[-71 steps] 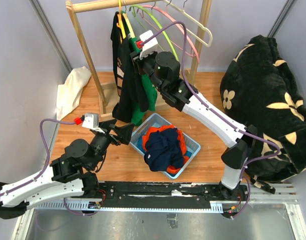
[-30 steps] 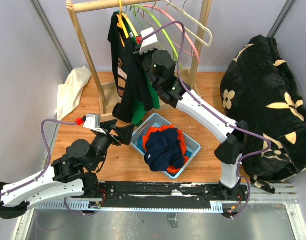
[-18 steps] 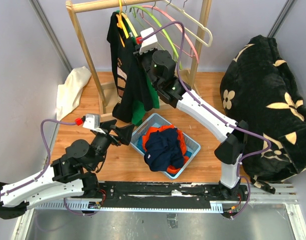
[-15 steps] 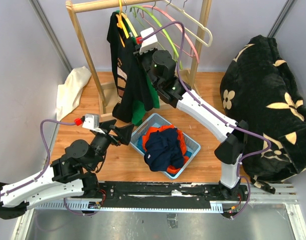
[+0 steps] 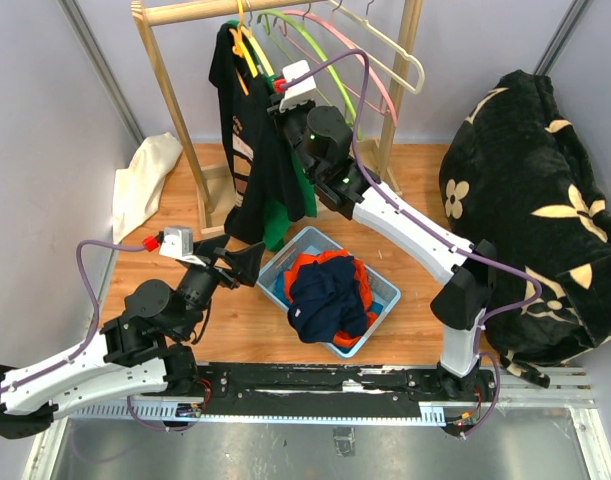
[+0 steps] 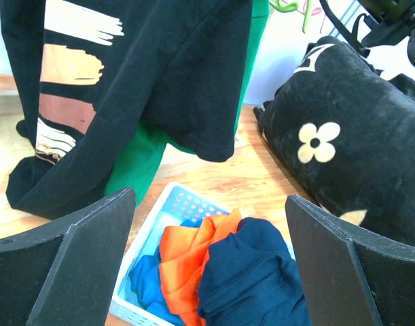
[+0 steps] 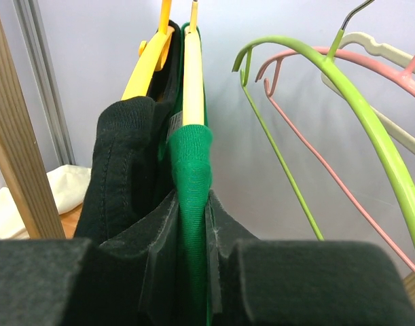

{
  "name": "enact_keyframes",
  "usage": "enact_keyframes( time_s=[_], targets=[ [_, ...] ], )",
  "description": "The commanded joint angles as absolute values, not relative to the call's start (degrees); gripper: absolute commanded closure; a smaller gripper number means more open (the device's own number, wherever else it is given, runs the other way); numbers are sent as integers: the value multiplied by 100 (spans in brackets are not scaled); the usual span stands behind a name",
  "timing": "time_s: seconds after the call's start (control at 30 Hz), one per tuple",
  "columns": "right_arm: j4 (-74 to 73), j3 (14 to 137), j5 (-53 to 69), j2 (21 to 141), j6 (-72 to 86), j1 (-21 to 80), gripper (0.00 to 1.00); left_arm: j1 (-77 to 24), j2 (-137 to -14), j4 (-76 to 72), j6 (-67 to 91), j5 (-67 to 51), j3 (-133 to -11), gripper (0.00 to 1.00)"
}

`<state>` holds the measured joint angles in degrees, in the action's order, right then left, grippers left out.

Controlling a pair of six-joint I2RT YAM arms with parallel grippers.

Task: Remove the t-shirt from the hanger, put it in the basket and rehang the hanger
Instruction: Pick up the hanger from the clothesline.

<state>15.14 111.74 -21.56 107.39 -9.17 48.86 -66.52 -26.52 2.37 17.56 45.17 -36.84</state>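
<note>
A green t-shirt hangs on a pale yellow hanger on the wooden rack, right beside a black printed t-shirt on a deeper yellow hanger. My right gripper is up at the hanger's shoulder, shut on the green t-shirt's shoulder fabric. Seen from above, the green t-shirt shows behind the black one, with the right gripper at their top. My left gripper is well above the table, open and holding nothing, facing the hanging shirts.
A light blue basket with orange, blue and navy clothes sits below the rack. Empty green, pink and cream hangers hang to the right. The rack's wooden post, a white cloth and a black floral cushion surround the area.
My right gripper has shifted a little at the hanger's shoulder and closed on the green fabric, nudging the shirts left. My left arm has shifted slightly left.
</note>
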Motion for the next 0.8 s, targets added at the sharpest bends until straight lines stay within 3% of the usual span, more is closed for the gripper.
enact_keyframes(
  time_s=[0.0, 0.47, 0.77],
  targets=[
    [2335, 11214, -2046, 10344, -984, 4781, 99, -6691, -2684, -222, 1638, 4578, -3614, 4],
    [2471, 11296, -2027, 10032, -1247, 4781, 99, -6695, -2976, -481, 1556, 4417, -3752, 5],
    [2587, 10160, -2115, 9059, -1362, 4783, 99, -6697, -3354, -918, 1145, 4434, -4272, 7]
  ],
)
